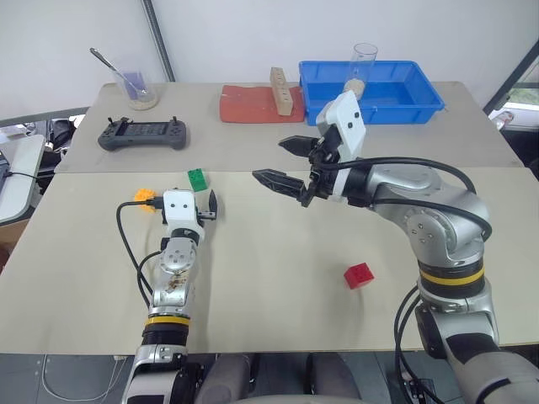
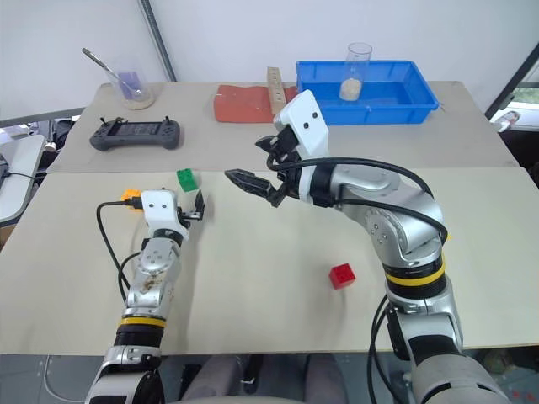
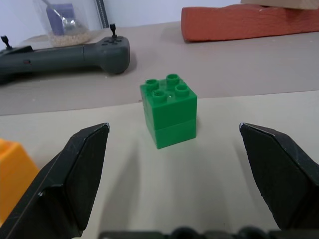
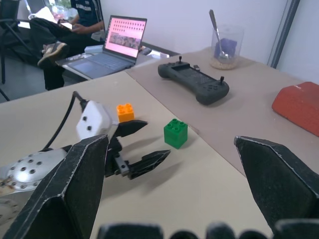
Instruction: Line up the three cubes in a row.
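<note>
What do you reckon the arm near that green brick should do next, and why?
Probably ease the left gripper forward until its fingers flank the green cube, then close. Its jaws stand wide open, aimed straight at the cube, which sits just ahead of the tips, untouched. The orange cube lies close beside it.

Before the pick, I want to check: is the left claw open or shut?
Open. The left claw has its two fingers spread wide, with the green cube ahead between them, untouched.

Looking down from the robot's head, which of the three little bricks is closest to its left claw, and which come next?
From the left gripper:
1. Green brick, just ahead of the open fingers.
2. Orange-yellow brick, beside the gripper on its outer side.
3. Red brick, far off toward the right arm, near the table's front.
</note>
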Available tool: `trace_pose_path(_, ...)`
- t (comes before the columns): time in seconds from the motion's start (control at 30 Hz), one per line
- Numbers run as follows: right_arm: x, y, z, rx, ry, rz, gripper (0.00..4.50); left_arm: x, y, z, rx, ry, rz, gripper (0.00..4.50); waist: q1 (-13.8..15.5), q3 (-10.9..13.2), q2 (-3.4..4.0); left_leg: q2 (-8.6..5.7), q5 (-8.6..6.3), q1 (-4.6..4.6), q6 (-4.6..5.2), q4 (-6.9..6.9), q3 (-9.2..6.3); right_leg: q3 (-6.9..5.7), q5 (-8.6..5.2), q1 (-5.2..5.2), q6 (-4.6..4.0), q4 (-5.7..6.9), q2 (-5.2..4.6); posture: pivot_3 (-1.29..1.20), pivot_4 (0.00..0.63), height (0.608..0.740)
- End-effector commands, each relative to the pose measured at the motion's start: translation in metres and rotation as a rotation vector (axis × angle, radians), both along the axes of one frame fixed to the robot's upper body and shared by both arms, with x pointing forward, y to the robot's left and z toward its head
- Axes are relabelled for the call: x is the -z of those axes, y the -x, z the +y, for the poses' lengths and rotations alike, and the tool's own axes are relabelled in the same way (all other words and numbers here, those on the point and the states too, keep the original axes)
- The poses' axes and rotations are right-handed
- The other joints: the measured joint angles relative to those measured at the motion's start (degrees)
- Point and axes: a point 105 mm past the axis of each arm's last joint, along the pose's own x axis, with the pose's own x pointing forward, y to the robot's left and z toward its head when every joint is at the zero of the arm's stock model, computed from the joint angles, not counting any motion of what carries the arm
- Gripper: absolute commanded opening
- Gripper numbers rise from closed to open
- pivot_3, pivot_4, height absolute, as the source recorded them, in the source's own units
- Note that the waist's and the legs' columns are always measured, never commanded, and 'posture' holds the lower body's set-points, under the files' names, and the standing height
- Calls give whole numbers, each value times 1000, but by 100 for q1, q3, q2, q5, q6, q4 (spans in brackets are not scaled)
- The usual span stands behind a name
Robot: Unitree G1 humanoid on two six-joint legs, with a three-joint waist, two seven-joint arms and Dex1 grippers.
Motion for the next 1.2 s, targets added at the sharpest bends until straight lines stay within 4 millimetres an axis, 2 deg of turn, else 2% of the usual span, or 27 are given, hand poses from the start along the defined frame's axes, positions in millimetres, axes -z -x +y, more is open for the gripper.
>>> trace_pose_path(0.03, -19, 6, 3, -4, -11, -76, 4451, -12, -13, -2, -3, 7, -49, 4500, -26, 0, -1, 0, 0, 0, 0, 0, 0, 0, 0, 0, 0, 3, 0, 0, 150, 740)
trace_pose_path(0.27, -22, 8, 3, 13, -9, -82, 4451, -10, -32, 3, -52, 45, -29, 4500, -105, 0, -2, 0, 0, -2, 0, 1, 0, -2, 0, -7, 0, 14, 0, 0, 150, 740)
trace_pose_path(0.5, -21, 7, 0, 49, -18, -81, 4451, -7, -39, 11, -103, 48, -9, 4500, -124, -1, -2, 0, 0, -2, 0, 1, 0, -3, 0, -11, 0, 23, 0, 0, 150, 740)
trace_pose_path(0.6, -21, 7, -3, 60, -17, -80, 4500, -7, -40, 13, -102, 47, -13, 3672, -134, -1, -2, 0, 0, -2, 0, 1, 0, -3, 0, -13, 0, 28, 0, 0, 150, 740)
trace_pose_path(0.77, -21, 4, -6, 76, -20, -83, 4500, -8, -39, 10, -87, 40, -21, 1446, -145, -1, -2, 0, 0, -2, 0, 1, 0, -3, 0, -15, 0, 42, 0, 0, 150, 740)
trace_pose_path(0.83, -22, 2, -7, 81, -20, -85, 4500, -7, -38, 9, -80, 41, -20, 1342, -147, -1, -2, 0, 0, -3, 0, 1, 0, -3, 0, -16, 0, 50, 0, 0, 150, 740)
trace_pose_path(0.9, -22, 3, -9, 83, -25, -88, 4500, -10, -37, -1, -11, 38, -27, 1342, -147, -1, -2, -1, 0, -3, 0, 1, 0, -3, 0, -16, 0, 50, 0, 0, 150, 740)
trace_pose_path(1.03, -20, 13, -23, 83, -27, -91, 4500, -21, -22, -46, 347, -15, -39, 1342, -129, -1, -2, -1, 0, -8, 0, 1, -1, -3, 0, -19, 0, 52, -1, 0, 150, 740)
trace_pose_path(1.13, -12, 33, -36, 15, 9, -73, 4500, -25, 2, -70, 643, -89, -16, 1342, -133, -1, -2, -3, 0, -34, -1, 7, -5, -2, 0, -32, 0, 47, -1, 0, 150, 740)
trace_pose_path(1.2, -2, 50, -44, -48, 70, -45, 4500, -27, 26, -84, 866, -137, 0, 1342, -160, 0, -2, -3, -1, -37, 1, 9, -3, 3, 0, -37, 0, 41, -1, 0, 150, 740)
